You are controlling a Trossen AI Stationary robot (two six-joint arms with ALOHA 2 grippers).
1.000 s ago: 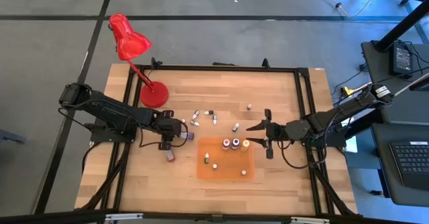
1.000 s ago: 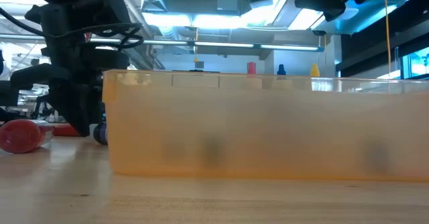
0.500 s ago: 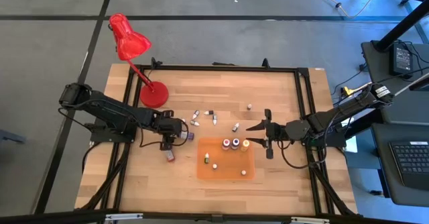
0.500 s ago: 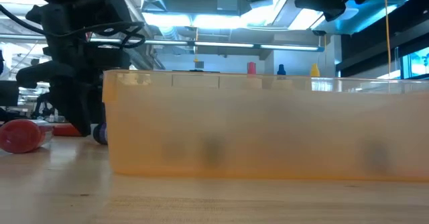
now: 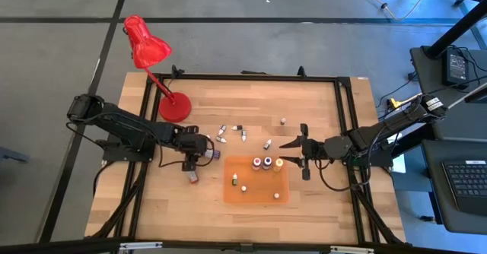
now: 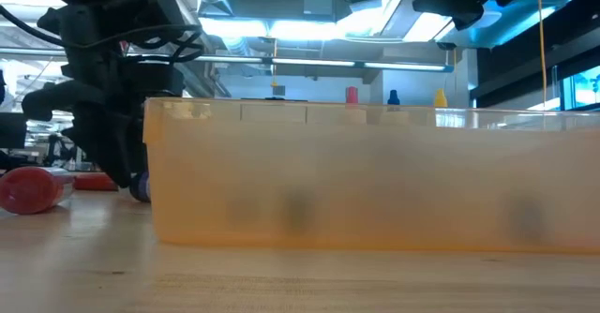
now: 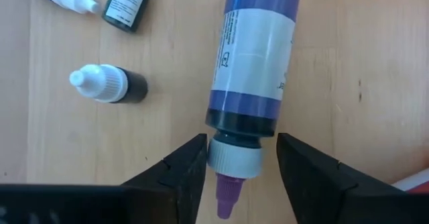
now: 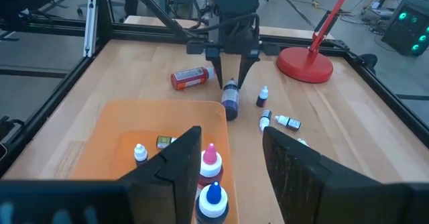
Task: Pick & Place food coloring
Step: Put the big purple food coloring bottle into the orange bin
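Lying flat on the counter (image 5: 319, 201), the purple bottle (image 7: 253, 70) points its cap end into the left gripper (image 7: 240, 163), long axis running straight out from the wrist. Left fingers (image 7: 179, 174) are spread, 1 on each side of the white collar below the cap, not yet touching it as far as the wrist view shows. In the high view this gripper (image 5: 199, 153) sits just left of the orange tray (image 5: 283, 184), with a red bottle (image 5: 193, 178) just beside it. A closing pinch would land across the neck, square to the axis; judged workable but narrow.

Loose droppers (image 5: 243, 137) lie beyond the tray's far edge. 6 or so bottles already stand in the tray.

Right gripper (image 5: 303, 152) waits at the tray's right edge, fingers spread, holding nothing. Left arm is clearly nearer the purple bottle.
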